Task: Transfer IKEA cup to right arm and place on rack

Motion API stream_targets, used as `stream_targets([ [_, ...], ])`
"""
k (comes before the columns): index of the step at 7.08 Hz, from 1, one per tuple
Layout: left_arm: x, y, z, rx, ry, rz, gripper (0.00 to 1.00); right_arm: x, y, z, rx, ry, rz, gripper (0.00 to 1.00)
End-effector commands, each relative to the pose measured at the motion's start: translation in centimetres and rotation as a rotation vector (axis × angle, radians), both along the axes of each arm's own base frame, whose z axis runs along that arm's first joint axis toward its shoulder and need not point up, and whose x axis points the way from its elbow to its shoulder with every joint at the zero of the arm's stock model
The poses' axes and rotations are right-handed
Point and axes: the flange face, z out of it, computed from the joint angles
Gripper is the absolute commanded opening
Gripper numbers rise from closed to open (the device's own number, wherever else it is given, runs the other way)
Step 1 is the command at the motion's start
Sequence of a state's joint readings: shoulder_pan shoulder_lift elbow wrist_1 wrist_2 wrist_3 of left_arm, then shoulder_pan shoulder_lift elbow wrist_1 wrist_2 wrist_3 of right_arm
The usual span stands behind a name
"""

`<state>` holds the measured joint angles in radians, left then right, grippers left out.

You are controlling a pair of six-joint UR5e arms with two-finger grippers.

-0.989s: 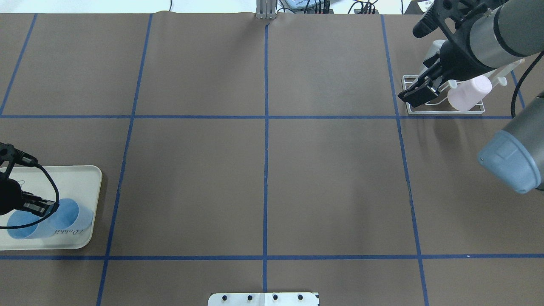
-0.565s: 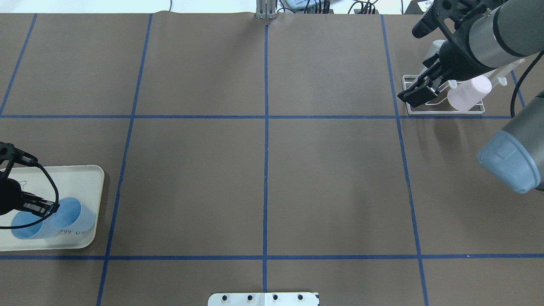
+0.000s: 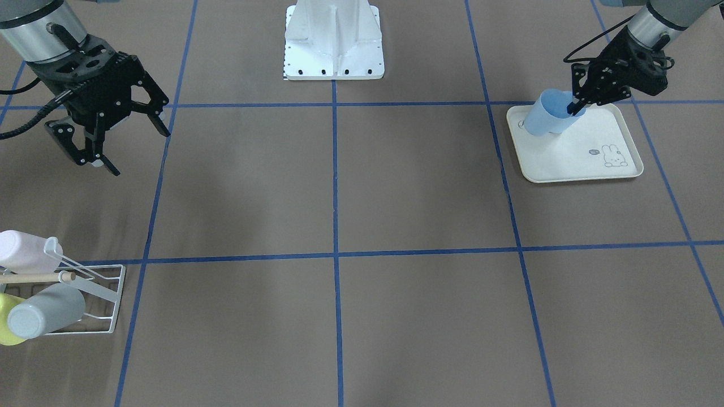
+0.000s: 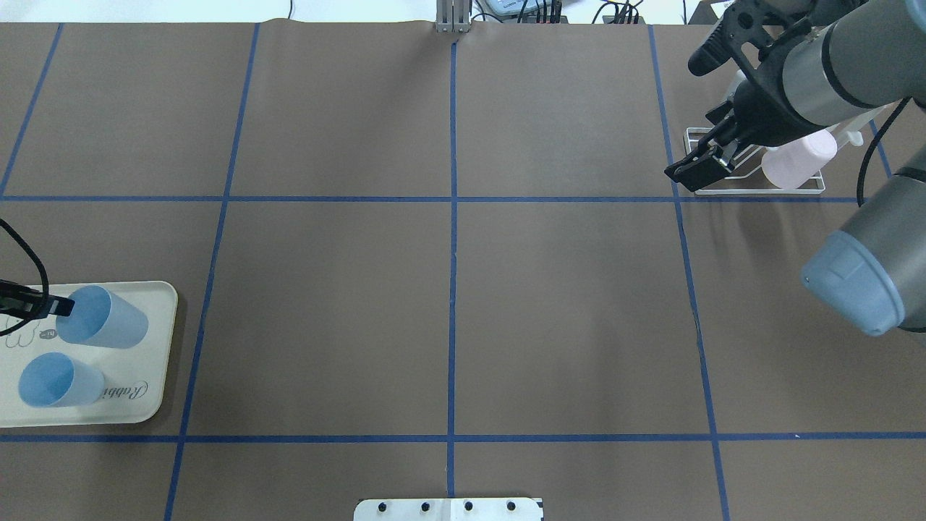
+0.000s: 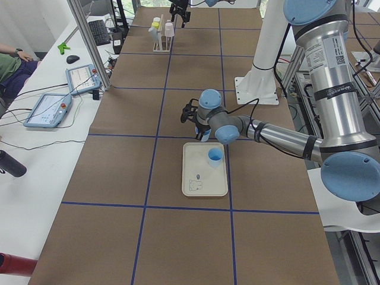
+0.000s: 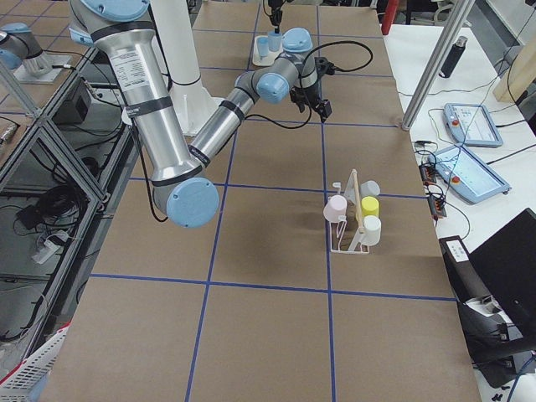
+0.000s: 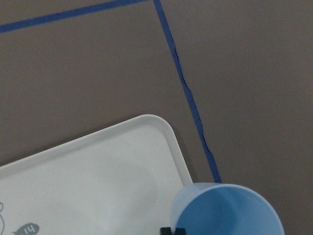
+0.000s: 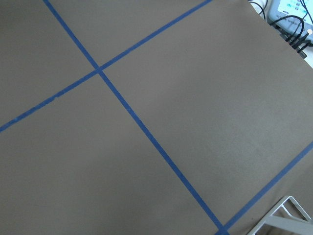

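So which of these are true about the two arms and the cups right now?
1. The left tool pinches a blue cup by its rim. True.
2. The right tool is clamped on a cup. False: its jaws are spread open and it holds nothing.
3. A second blue cup stands on the cream tray. True.
4. The rack is empty. False: it already carries a pink cup, a grey cup and a yellow cup.
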<state>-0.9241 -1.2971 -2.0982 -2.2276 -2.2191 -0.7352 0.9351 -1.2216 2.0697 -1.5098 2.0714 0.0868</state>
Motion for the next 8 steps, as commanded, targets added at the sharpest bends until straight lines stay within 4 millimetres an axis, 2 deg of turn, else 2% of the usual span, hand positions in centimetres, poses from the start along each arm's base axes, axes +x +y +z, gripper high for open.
stream_targets([
  [1,0.1,-1.5,-5.7,-0.059,0.118,-0.087,0.00,-3.6,-1.3,2.0,0.028,-0.140,0.023,0.99],
  [2,1.1,-2.5,-8.7,-0.145,0.196,-0.124,0.00,-5.3,-1.5,3.0,0.048,-0.222,0.026,0.99],
  [3,1.7,-3.1,-13.1,-0.193,0.286,-0.157,0.00,-7.3,-0.9,4.1,0.075,-0.273,0.004,0.99],
  [5,3.6,-5.1,-23.0,-0.322,0.481,-0.191,0.00,-9.2,0.8,2.7,0.140,-0.355,0.001,0.99],
  [6,3.9,-5.4,-26.8,-0.381,0.554,-0.198,0.00,-9.3,1.2,2.1,0.182,-0.391,0.012,0.99],
  [7,4.1,-5.2,-28.8,-0.432,0.594,-0.199,0.00,-9.2,1.8,1.6,0.207,-0.446,0.021,0.99],
  [8,4.2,-5.1,-30.3,-0.472,0.627,-0.202,0.00,-9.9,3.1,0.8,0.259,-0.512,0.034,0.99],
])
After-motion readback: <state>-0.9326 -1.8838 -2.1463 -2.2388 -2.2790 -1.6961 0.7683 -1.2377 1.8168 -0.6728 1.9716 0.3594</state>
